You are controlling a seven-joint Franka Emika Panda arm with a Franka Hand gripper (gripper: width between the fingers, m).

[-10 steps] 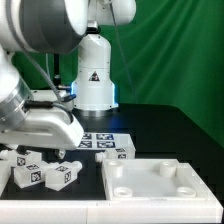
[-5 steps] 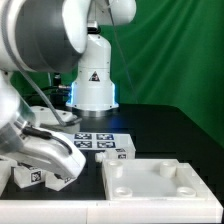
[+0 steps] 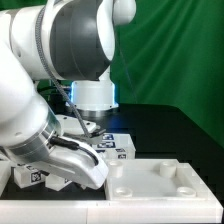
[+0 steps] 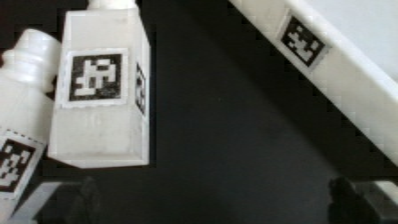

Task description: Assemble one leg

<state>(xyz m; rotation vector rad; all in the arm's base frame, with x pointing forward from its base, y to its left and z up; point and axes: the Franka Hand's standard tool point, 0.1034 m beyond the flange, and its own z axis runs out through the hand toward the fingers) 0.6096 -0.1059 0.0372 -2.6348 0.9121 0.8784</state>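
White square-section leg, 1 black-white tag on face; hand apparently spread wide, holding nothing.

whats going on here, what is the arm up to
The arm is bent low over a few loose white legs at the exterior view's left. Its hand is open and holds nothing. In the wrist view, one leg lies close to the fingers but not between them, with a second leg beside it. The panel sits apart, and its visible sockets are empty.
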